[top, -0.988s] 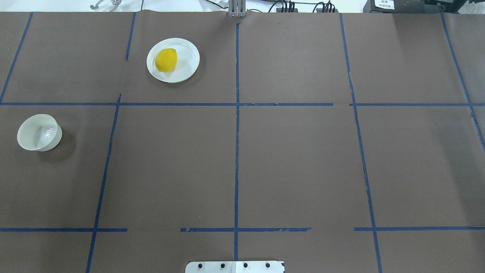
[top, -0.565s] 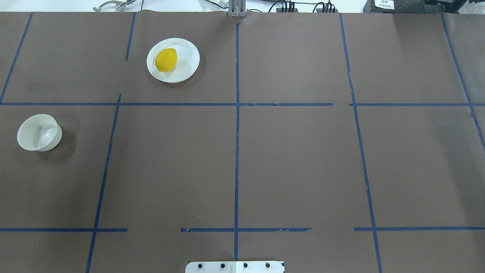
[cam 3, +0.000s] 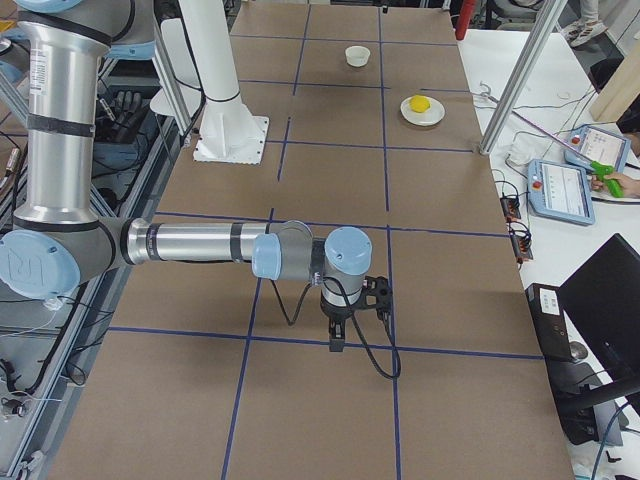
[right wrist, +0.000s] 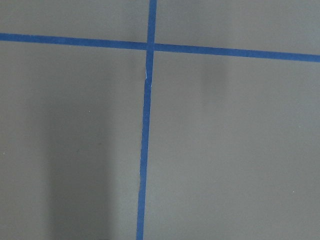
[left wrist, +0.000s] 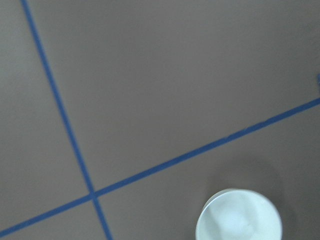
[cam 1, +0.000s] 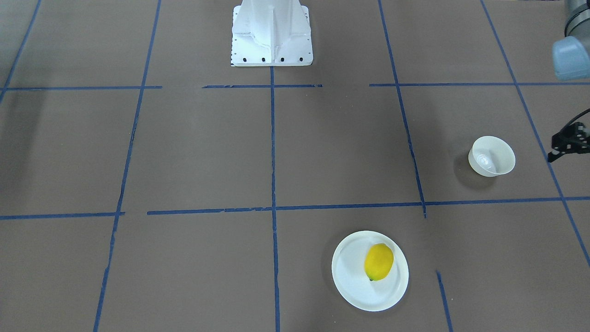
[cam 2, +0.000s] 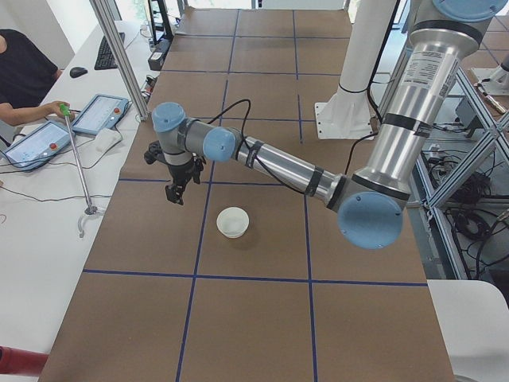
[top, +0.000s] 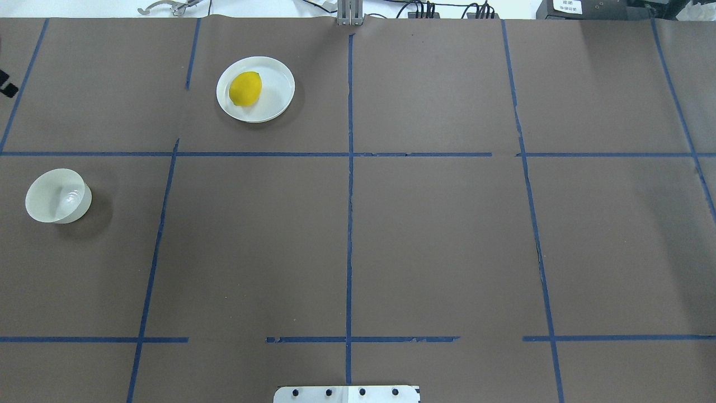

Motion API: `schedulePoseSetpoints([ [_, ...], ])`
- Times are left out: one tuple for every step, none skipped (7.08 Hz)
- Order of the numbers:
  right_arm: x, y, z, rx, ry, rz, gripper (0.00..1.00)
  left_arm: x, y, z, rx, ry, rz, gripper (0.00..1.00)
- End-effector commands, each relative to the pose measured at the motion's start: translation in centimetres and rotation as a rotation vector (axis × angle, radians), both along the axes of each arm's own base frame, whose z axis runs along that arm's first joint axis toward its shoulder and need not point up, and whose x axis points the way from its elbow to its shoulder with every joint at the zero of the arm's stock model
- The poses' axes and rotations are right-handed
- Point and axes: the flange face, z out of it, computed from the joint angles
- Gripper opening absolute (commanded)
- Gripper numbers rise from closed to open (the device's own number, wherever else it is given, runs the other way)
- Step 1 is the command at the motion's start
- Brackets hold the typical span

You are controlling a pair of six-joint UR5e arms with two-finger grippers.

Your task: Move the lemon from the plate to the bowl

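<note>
The yellow lemon (top: 245, 88) lies on the flat white plate (top: 278, 89) at the far side of the table, left of centre; both also show in the front-facing view, lemon (cam 1: 379, 262) on plate (cam 1: 352, 279). The small white bowl (top: 57, 196) stands empty near the table's left edge (cam 1: 492, 156). My left gripper (cam 2: 175, 193) hangs above the table beyond the bowl, apart from it; only a dark part of it shows at the front-facing view's edge (cam 1: 561, 146), and it is open. My right gripper (cam 3: 335, 343) hangs over bare table far from them; I cannot tell its state.
Blue tape lines divide the brown table cover. The white robot pedestal (cam 1: 271, 32) stands at the near middle edge. An aluminium post (cam 2: 119, 56) and a side desk with tablets (cam 2: 99, 114) and a seated operator lie past the table's far edge.
A black bit of my left gripper has come into the overhead view at its left edge. The lemon, plate and bowl have not moved.
</note>
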Motion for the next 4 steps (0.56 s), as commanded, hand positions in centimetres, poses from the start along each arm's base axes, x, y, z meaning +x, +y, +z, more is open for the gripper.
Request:
schedulePoseSetpoints([
  [0.0, -0.1, -0.1, 0.001, -0.001, 0.0, 1.0, 11.4, 0.3, -5.7, 0.052, 0.073, 0.001, 1.0],
  [0.0, 0.0, 0.0, 0.0, -0.001, 0.0, 1.0, 14.9, 0.7, -6.8, -0.012, 0.118, -0.058, 1.0],
  [0.0, -0.1, -0.1, 0.003, -0.001, 0.0, 1.0, 19.0, -1.6, -7.9, -0.05, 0.136, -0.072, 1.0],
  [0.0, 0.0, 0.0, 0.0, -0.001, 0.0, 1.0, 21.8, -5.6, -9.9, -0.049, 0.103, -0.099, 1.0],
])
